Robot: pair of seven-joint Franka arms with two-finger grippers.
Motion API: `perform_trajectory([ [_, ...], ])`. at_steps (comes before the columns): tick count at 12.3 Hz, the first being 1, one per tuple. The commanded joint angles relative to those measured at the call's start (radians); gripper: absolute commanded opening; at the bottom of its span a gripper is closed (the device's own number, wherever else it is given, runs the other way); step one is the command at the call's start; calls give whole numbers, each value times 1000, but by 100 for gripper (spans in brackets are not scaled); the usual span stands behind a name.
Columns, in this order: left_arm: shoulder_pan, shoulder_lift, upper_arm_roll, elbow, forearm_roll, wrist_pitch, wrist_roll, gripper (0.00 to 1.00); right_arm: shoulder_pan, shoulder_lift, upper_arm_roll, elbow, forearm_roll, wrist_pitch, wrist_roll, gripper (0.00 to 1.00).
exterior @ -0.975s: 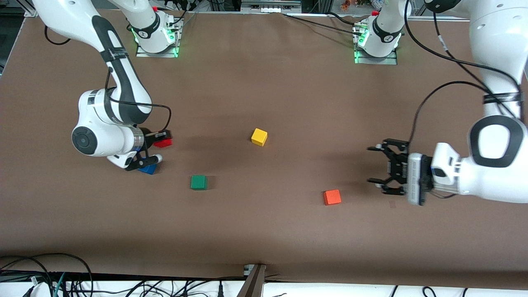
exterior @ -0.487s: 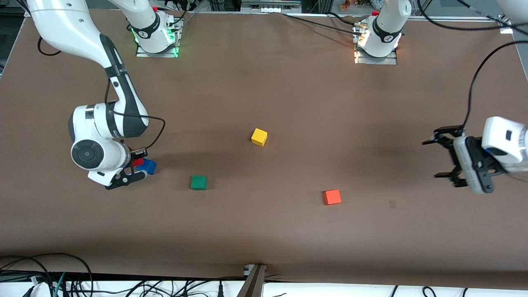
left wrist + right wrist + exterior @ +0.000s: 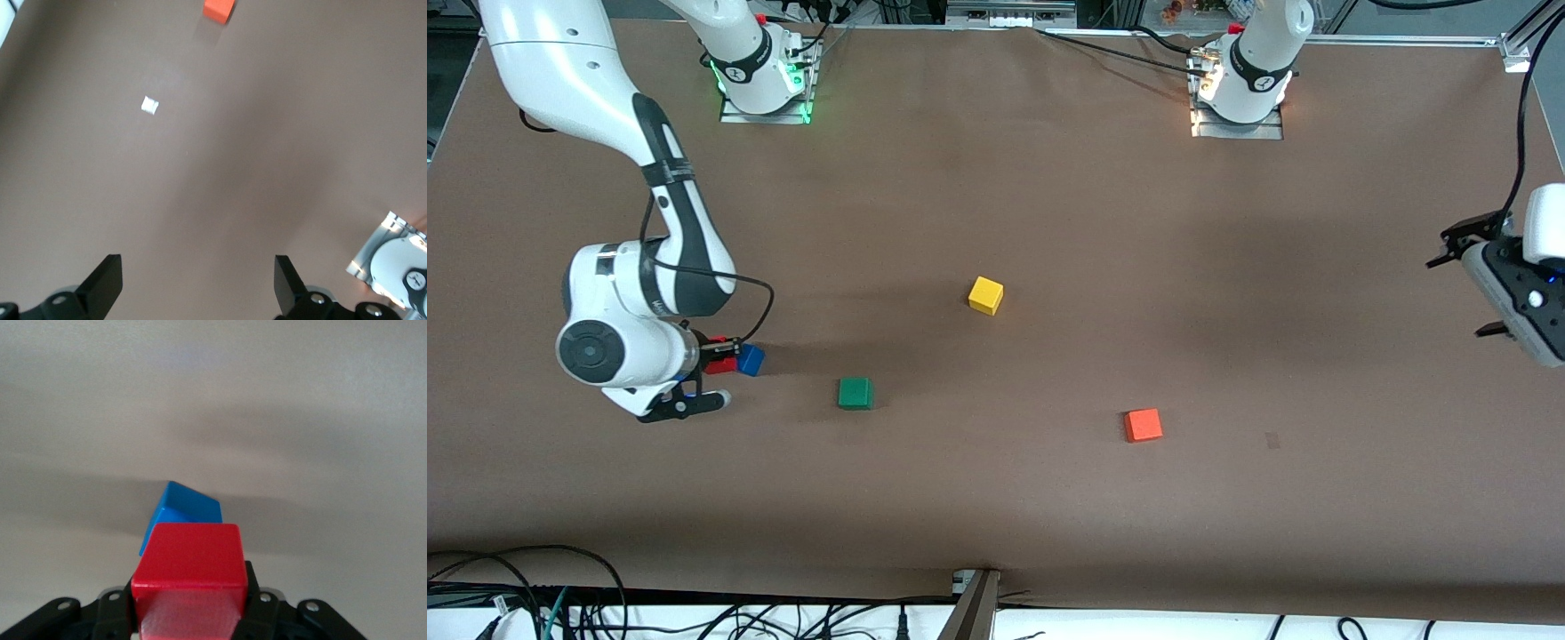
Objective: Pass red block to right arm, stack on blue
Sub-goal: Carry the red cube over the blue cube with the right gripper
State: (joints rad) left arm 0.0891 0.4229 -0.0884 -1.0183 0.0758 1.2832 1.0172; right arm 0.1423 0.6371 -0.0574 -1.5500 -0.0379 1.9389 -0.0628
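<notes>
While the red block [image 3: 190, 563] sits pinched in the right gripper [image 3: 710, 360] near the worktop's right-arm edge, the right wrist and front views show it just beside the blue cube [image 3: 181, 513]. Left gripper [image 3: 198, 285] is still moving, fingers spread, at the left-arm edge.

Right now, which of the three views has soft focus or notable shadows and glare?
Right wrist view: the red block and blue block look soft, with a dark shadow band on the table. Front view: sharp, with a long shadow running from the right gripper toward the yellow cube. Left wrist view: a broad soft shadow on the table, with glare on the metal base plate.
</notes>
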Motion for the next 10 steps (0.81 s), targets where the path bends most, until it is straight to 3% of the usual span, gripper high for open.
perform_trajectory([
  [1,-14,-33,4,-19,32,-22,-83,100,-21,18,11,14,42,5,9,12],
  [3,-12,-64,6,-17,32,-34,-141,100,-21,18,11,13,87,5,11,12],
  [8,-12,-130,-11,-23,-37,-88,-259,100,-12,30,11,-47,85,89,18,14],
  [9,-12,-131,-13,-23,-37,-105,-282,100,-12,32,11,-48,85,92,20,38],
  [10,-12,-131,-13,-23,-37,-117,-311,100,-16,30,11,-45,85,86,20,99],
])
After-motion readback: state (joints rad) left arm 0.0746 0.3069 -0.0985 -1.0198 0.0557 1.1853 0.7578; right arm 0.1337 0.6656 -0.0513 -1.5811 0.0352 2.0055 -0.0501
